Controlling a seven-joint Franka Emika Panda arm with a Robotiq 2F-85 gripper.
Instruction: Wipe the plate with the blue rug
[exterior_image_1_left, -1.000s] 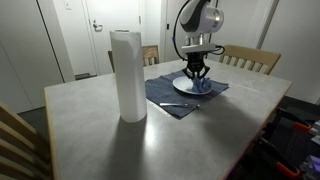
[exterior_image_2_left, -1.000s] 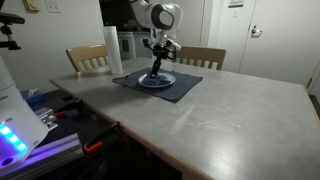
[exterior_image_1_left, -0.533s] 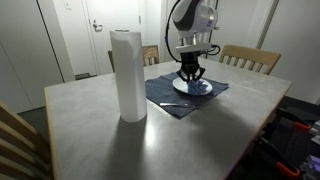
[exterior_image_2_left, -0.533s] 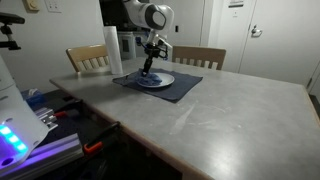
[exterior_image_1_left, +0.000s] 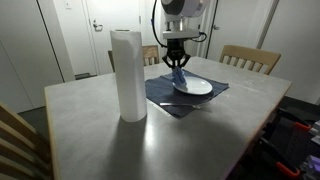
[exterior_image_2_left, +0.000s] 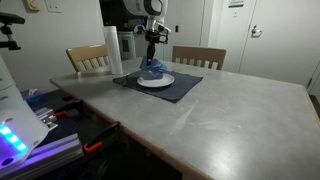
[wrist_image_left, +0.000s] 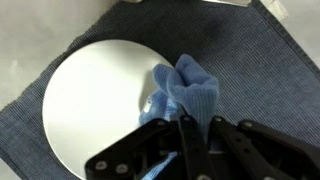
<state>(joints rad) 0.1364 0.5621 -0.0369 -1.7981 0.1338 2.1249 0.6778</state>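
Exterior view, gripper: in an exterior view the gripper (exterior_image_1_left: 177, 64) hangs from the arm above the left edge of the plate, fingers pointing down and pinching the top of the blue rug.
Exterior view, blue rug: the blue rug (exterior_image_1_left: 179, 77) dangles from the fingers. Its lower end reaches the left rim of the plate; whether it touches cannot be told.
Exterior view, plate: the white plate (exterior_image_1_left: 193, 87) lies flat on a dark placemat (exterior_image_1_left: 170, 93).
Exterior view, utensil: a thin pale utensil (exterior_image_1_left: 178, 104) lies on the placemat's near part, apart from the plate.
Exterior view, surroundings: a paper towel roll (exterior_image_1_left: 127, 75) stands upright on the bench (exterior_image_1_left: 110, 140), close to the placemat.

Exterior view, gripper: in an exterior view the gripper (exterior_image_2_left: 152, 58) is clamped on the blue rug (exterior_image_2_left: 151, 68), which hangs bunched over the plate's (exterior_image_2_left: 160, 81) edge.
Exterior view, placemat: the placemat (exterior_image_2_left: 178, 88) lies under the plate on the bench (exterior_image_2_left: 230, 115).
Exterior view, behind: the paper towel roll (exterior_image_2_left: 113, 52) stands at the bench's far side.

Wrist view, gripper: the gripper (wrist_image_left: 186, 125) comes in from the bottom, its dark fingers (wrist_image_left: 187, 140) pressed together on the cloth.
Wrist view, blue rug: the blue rug (wrist_image_left: 188, 92) is crumpled over the plate's right edge.
Wrist view, plate: the plate (wrist_image_left: 95, 100) lies on the placemat (wrist_image_left: 265, 70).
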